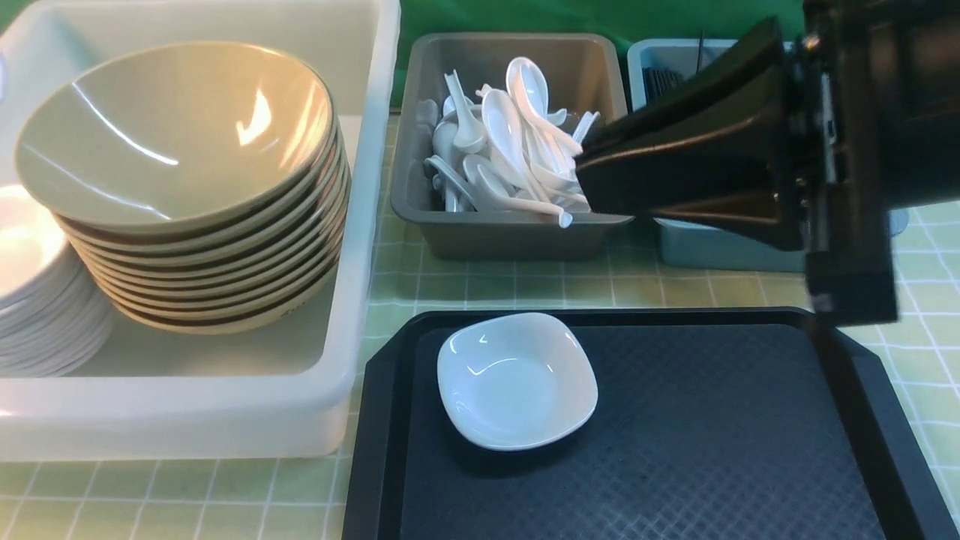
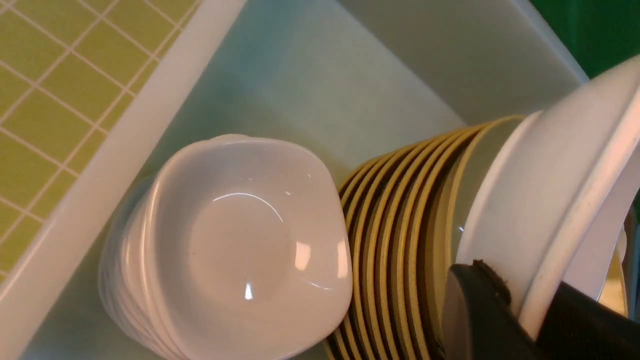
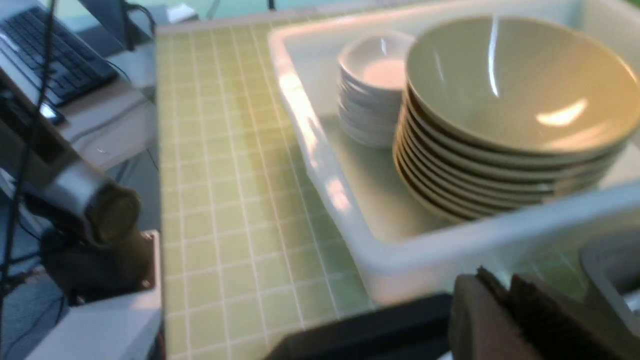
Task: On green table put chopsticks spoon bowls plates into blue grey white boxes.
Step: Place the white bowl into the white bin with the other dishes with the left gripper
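In the white box (image 1: 352, 247), the held white dish (image 2: 545, 200) is best squared over the stack of white dishes (image 2: 225, 240) beside the tan bowls (image 1: 180, 135), lowered level until nested, and only then released; the left jaws are clenched on its rim. The dish is glossy, shallow and thin-rimmed, and is seen tilted on edge close by the bowls; a like dish (image 1: 516, 379) lies on the black tray (image 1: 750, 450); the right jaws are pressed together, apparently empty, over the grey box (image 1: 510, 236).

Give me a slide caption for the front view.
Right gripper at the grey box of spoons; one white dish sits on the black tray.
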Tool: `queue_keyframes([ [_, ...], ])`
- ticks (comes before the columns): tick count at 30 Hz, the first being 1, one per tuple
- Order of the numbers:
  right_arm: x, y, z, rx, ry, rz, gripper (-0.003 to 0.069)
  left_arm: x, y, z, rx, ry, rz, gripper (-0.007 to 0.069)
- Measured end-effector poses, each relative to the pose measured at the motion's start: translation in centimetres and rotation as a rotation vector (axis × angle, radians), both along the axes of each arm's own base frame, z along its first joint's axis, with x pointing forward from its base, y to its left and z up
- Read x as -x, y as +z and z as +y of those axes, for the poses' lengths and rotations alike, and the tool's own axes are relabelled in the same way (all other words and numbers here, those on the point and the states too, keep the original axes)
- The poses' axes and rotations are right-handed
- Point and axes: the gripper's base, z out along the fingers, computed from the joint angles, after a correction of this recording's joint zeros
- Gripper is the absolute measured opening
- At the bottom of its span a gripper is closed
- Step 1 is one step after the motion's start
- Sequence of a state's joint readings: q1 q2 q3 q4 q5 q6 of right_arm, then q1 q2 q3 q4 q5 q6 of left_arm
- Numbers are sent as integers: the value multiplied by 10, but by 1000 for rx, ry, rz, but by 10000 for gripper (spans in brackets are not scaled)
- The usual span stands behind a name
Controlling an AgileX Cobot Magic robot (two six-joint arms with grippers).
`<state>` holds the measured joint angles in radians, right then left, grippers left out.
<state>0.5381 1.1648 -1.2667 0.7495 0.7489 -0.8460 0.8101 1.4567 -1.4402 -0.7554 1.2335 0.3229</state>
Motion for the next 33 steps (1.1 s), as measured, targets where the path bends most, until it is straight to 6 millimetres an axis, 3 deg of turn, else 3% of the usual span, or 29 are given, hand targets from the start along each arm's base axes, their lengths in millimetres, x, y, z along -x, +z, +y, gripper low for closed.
queue_keyframes([
  [6, -6, -4, 0, 26, -36, 6, 22, -18, -31, 22, 42, 30, 69, 15],
  [17, -16, -12, 5, 45, -39, 13, 21, -17, -68, 42, 23, 128, 271, 15],
  [24, -17, -11, 5, 43, -42, -3, 21, -23, -106, 31, 83, 128, 327, 17],
  [28, -17, -11, 5, 44, -41, -2, 21, -29, -110, 25, 64, 114, 324, 22],
  [33, -15, -13, 5, 53, -28, 9, 21, -33, -111, 17, 51, 80, 337, 120],
])
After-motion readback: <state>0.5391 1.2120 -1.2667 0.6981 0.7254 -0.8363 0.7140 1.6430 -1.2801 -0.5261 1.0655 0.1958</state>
